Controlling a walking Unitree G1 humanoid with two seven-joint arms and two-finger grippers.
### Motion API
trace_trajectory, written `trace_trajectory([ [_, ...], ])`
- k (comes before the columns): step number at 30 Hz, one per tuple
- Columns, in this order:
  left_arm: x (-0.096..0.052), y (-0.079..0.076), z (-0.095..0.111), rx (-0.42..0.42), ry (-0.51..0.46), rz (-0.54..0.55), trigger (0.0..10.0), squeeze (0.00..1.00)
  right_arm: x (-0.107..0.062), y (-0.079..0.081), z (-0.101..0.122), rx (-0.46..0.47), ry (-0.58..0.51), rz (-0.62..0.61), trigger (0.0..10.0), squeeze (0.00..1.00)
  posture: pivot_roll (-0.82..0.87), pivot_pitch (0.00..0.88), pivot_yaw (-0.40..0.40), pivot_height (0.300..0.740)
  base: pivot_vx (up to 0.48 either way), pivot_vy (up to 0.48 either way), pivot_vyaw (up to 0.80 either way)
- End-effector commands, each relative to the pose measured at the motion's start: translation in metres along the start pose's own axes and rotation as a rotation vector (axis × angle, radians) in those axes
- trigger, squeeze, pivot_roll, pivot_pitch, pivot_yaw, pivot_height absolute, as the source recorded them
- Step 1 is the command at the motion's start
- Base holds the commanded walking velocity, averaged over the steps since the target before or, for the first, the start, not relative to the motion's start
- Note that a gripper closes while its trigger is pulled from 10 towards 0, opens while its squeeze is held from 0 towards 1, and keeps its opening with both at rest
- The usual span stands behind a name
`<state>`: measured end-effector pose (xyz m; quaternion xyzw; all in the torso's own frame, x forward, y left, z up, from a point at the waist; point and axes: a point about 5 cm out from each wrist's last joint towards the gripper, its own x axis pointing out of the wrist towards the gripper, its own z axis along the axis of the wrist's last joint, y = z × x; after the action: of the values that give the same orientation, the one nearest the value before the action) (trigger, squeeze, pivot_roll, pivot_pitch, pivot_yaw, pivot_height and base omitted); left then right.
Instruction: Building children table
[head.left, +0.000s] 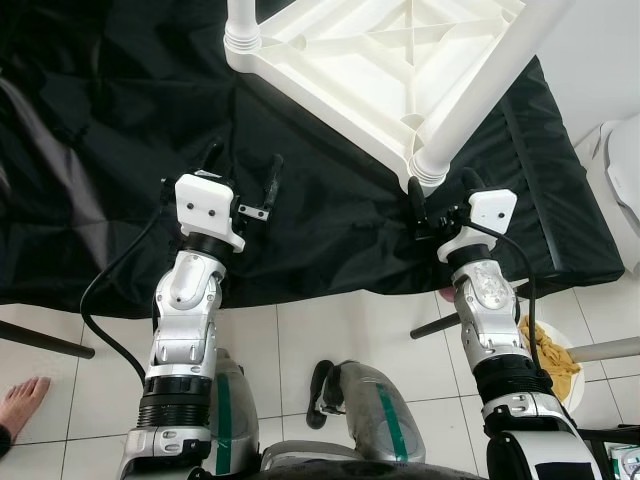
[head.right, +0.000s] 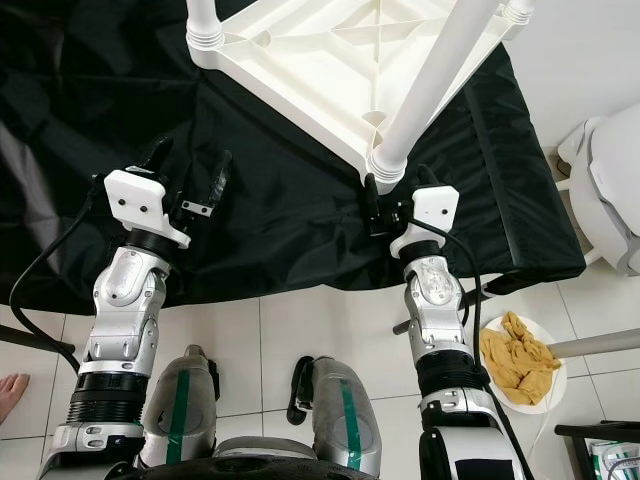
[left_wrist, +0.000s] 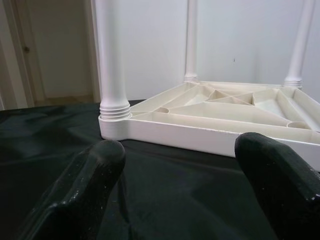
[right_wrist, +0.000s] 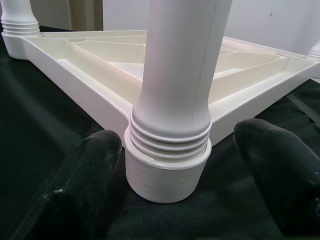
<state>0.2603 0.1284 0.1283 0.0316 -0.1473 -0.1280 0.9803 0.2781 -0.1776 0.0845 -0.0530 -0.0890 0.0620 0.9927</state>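
A white plastic children's table lies upside down on a black cloth, its ribbed underside facing up. White legs stand in its corner sockets. My right gripper is open right at the nearest corner, one finger on each side of the threaded base of that leg, close to it but not closed on it. My left gripper hovers open over the cloth, short of the table's left corner leg, with nothing between its fingers.
White floor tiles run along the cloth's near edge. A white plate with yellow cloth lies at the right by a grey bar. A white seat stands far right. A person's bare foot is at the lower left.
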Motion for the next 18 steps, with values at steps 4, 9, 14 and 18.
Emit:
trace_trajectory([
  [4,0.001,0.001,-0.003,-0.010,0.001,0.059,10.0,0.00,0.000,-0.002,-0.001,-0.001,0.001,-0.006,10.0,0.00,0.12,0.000,-0.113,0.740,0.000,0.000,0.00],
  [9,0.000,0.000,-0.004,-0.011,0.002,0.059,10.0,0.00,-0.002,-0.001,-0.003,-0.001,0.004,-0.005,10.0,0.00,0.12,0.003,-0.113,0.740,0.000,0.000,0.00],
  [14,-0.002,-0.001,-0.006,-0.007,0.011,0.057,10.0,0.00,-0.003,0.000,-0.006,0.001,0.016,-0.002,10.0,0.00,0.12,0.007,-0.115,0.740,0.000,0.000,0.00],
  [18,-0.004,0.000,-0.014,-0.006,0.040,0.065,10.0,0.00,-0.005,0.001,-0.014,0.015,0.057,0.003,10.0,0.00,0.12,0.011,-0.117,0.740,0.000,0.000,0.00],
])
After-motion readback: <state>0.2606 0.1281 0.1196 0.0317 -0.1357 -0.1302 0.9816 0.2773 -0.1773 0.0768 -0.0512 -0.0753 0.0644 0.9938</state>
